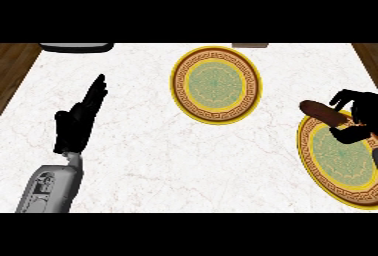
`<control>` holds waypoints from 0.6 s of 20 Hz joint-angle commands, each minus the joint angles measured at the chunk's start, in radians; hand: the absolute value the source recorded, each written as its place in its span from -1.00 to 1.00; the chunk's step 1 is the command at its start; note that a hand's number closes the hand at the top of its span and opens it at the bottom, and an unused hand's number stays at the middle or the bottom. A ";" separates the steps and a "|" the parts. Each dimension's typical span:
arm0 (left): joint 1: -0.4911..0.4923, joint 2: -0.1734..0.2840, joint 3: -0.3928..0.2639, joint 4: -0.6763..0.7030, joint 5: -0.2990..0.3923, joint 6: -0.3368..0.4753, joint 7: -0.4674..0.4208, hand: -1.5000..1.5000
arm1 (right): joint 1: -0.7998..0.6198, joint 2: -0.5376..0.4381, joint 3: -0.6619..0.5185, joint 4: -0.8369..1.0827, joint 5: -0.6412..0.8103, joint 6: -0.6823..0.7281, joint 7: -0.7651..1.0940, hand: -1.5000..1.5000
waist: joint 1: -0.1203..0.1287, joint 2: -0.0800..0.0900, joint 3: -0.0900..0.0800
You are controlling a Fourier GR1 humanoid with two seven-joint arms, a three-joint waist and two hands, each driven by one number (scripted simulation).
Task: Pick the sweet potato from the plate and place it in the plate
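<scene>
Fingers [348, 97] of right hand [356, 116] curled round sweet potato [320, 112], held over upper-left rim of near plate [341, 165]. Far end sticking out, likely to swing or slip en route to centre plate [215, 84]. Left hand [80, 117] straight-fingered, resting over tabletop [148, 150].

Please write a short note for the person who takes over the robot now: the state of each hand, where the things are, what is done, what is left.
Left hand: open, fingers straight, resting at the left of the counter, holding nothing.
Right hand: shut on the sweet potato, over the upper left rim of the right plate.
Centre plate: nothing on it.
Done: the sweet potato is grasped.
Left: carry it to the centre plate, set it down, open the hand.
</scene>
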 commanded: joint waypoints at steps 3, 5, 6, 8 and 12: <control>0.004 -0.003 0.009 0.006 -0.001 0.007 0.001 0.00 | -0.102 0.035 -0.064 -0.079 -0.061 -0.132 -0.143 1.00 | -0.019 -0.007 -0.002; 0.006 0.023 0.028 -0.005 0.007 -0.007 0.000 0.00 | -0.123 0.012 -0.080 -0.083 -0.091 -0.107 -0.214 1.00 | -0.019 -0.007 -0.002; -0.017 -0.047 -0.020 0.002 -0.013 0.029 0.028 0.00 | -0.143 0.046 -0.077 -0.039 -0.089 -0.159 -0.267 1.00 | -0.015 -0.003 -0.001; 0.013 0.020 0.024 -0.027 0.012 -0.014 0.024 0.00 | -0.172 0.013 -0.087 -0.112 -0.148 -0.058 -0.296 1.00 | -0.018 -0.008 -0.002; 0.021 -0.006 -0.002 -0.054 -0.009 0.000 0.057 0.00 | -0.205 0.129 -0.031 -0.163 -0.137 -0.048 -0.210 1.00 | -0.019 -0.008 -0.002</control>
